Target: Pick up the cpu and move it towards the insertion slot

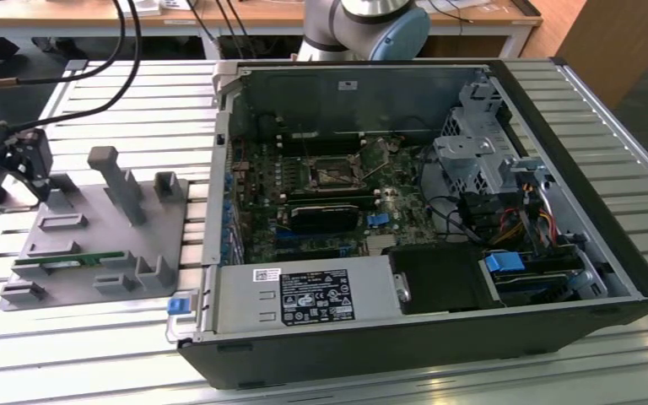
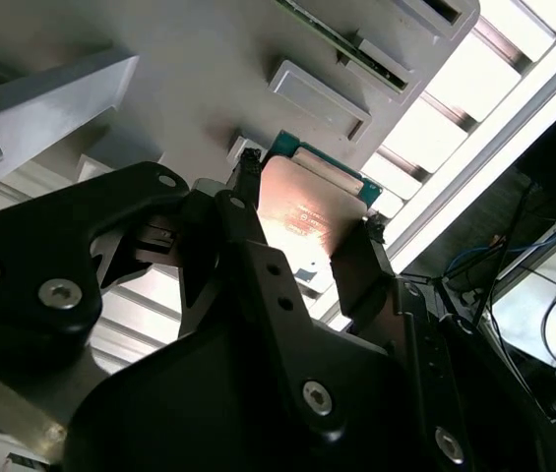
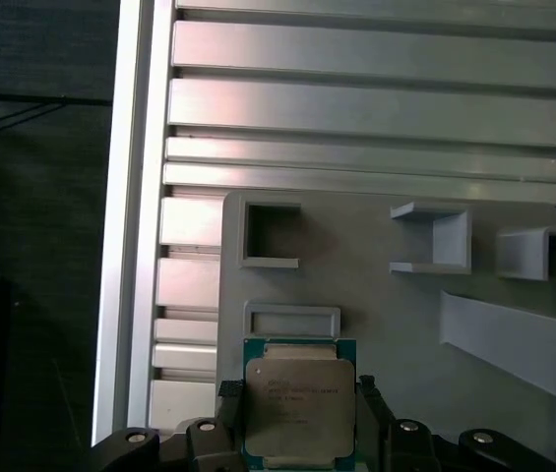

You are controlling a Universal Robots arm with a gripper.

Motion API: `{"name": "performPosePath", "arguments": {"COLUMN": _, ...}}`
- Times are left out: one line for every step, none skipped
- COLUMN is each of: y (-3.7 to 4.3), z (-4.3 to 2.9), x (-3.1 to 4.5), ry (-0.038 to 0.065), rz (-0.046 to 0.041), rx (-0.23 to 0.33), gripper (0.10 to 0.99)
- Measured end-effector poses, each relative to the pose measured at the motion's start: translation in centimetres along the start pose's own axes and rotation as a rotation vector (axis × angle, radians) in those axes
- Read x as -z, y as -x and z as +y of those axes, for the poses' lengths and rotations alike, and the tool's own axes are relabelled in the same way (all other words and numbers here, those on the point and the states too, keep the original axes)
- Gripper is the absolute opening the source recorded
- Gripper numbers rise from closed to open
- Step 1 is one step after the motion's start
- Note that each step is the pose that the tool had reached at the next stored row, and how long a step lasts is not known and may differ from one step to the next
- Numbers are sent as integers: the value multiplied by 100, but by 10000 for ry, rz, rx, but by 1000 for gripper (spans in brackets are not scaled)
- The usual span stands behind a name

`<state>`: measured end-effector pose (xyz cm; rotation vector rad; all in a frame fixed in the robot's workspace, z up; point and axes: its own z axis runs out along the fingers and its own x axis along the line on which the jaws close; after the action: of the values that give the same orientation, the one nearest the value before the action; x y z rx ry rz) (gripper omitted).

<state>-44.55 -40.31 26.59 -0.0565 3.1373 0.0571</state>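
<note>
Evidently the cpu is sitting clamped between the fingers of the gripper, seemingly just above the gray fixture tray with its pockets and memory stick. The arm is hanging at the exterior view's left, well apart from the insertion slot inside the open computer case.

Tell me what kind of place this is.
Probably a robotics lab bench set up for computer assembly: an open computer case sits on a slotted aluminium table beside a grey parts fixture, and the gripper grasps the cpu over that fixture.

Tall fixture post, case wall stand between gripper and insertion slot; case top open.
</note>
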Motion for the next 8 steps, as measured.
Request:
{"name": "performPosePath", "arguments": {"y": 0, "z": 0, "x": 4, "ry": 0, "rz": -1, "rx": -1, "gripper": 537}}
{"name": "performPosePath", "arguments": {"y": 0, "z": 0, "x": 8, "ry": 0, "rz": -1, "rx": 0, "gripper": 537}}
{"name": "performPosePath", "arguments": {"y": 0, "z": 0, "x": 13, "ry": 0, "rz": 0, "rx": 0, "gripper": 537}}
{"name": "performPosePath", "arguments": {"y": 0, "z": 1, "x": 18, "ry": 0, "rz": 0, "rx": 0, "gripper": 537}}
{"name": "performPosePath", "arguments": {"y": 0, "z": 1, "x": 23, "ry": 0, "rz": 0, "rx": -1, "gripper": 537}}
{"name": "performPosePath", "arguments": {"y": 0, "z": 1, "x": 27, "ry": 0, "rz": 0, "rx": 0, "gripper": 537}}
{"name": "performPosePath", "arguments": {"y": 0, "z": 1, "x": 32, "ry": 0, "rz": 0, "rx": 0, "gripper": 537}}
{"name": "performPosePath", "arguments": {"y": 0, "z": 1, "x": 37, "ry": 0, "rz": 0, "rx": 0, "gripper": 537}}
